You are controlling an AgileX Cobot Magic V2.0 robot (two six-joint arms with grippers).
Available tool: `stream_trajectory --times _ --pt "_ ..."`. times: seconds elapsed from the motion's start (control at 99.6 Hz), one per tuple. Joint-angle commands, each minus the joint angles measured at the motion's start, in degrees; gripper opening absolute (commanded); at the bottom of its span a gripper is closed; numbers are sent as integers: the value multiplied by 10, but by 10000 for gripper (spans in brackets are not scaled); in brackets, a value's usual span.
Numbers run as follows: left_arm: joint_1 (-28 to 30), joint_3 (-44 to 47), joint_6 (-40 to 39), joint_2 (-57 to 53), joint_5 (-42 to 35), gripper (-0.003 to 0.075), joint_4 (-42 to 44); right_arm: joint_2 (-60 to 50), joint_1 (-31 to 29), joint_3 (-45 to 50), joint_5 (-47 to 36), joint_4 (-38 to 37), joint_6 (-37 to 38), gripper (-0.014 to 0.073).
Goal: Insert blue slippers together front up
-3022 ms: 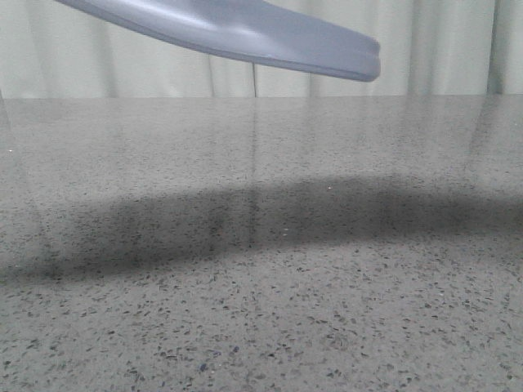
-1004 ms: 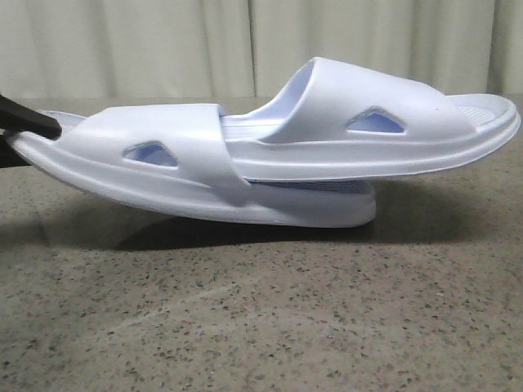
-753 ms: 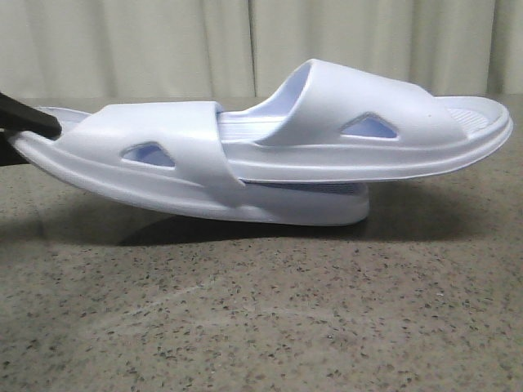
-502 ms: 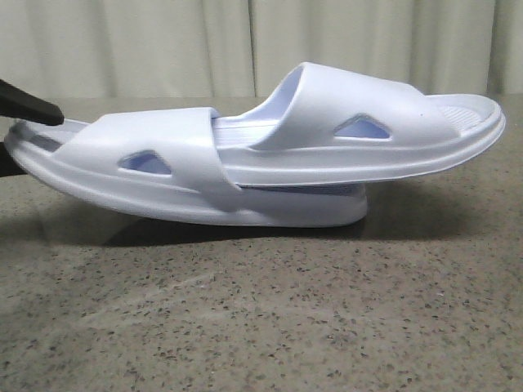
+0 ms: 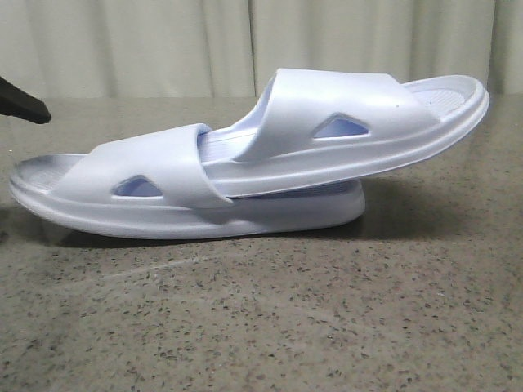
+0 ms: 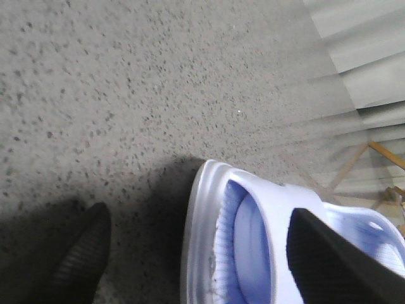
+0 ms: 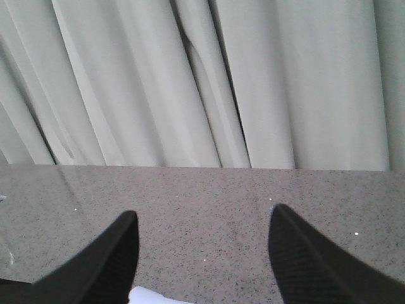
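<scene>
Your left gripper [image 6: 190, 253] stands spread, straddling the blue slippers' [image 5: 245, 175] left end; they lie lengthwise across the desk. The right gripper [image 7: 202, 253], likewise spread, seems farther off.

I am finding nothing to read in any of the three views. I am looking over the blue slippers [image 5: 270, 163] from the front, and their straps, side holes and soles are showing only plain moulded foam with no brand, size mark or number that I can make out. The left wrist view is showing the ribbed inside of one slipper, again without any lettering. The speckled table [image 5: 327, 327] and the pale curtain [image 7: 202, 76] are likewise carrying no labels or signs.
</scene>
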Motion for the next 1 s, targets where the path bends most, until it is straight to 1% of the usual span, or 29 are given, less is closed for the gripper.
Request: stream_trajectory --times 0.0,0.06,0.261,0.351,0.472,0.582,0.713,0.813,0.994 --pt "9 -19 51 -6 12 510 -44 1 0 -19 -16 11 -9 385" --pt "19 -19 84 -6 12 510 -60 1 0 -19 -16 11 -9 385" --pt "55 -44 199 -20 12 510 -60 1 0 -19 -27 2 -9 385" --pt "67 -60 246 -44 12 510 -59 1 0 -19 -43 -33 -9 385" --pt "80 -74 287 -90 5 510 -53 1 0 -19 -62 -82 -9 385" --pt "86 -77 301 -147 -34 510 -36 1 0 -19 -76 -98 -9 385" --pt "86 -77 300 -237 -95 510 21 1 0 -19 -84 -115 -9 385" --pt "86 -77 300 -305 -114 510 62 -4 0 -11 -97 -121 -9 384" --pt "86 -71 293 -408 -138 510 78 -54 0 34 -133 -131 -9 383"
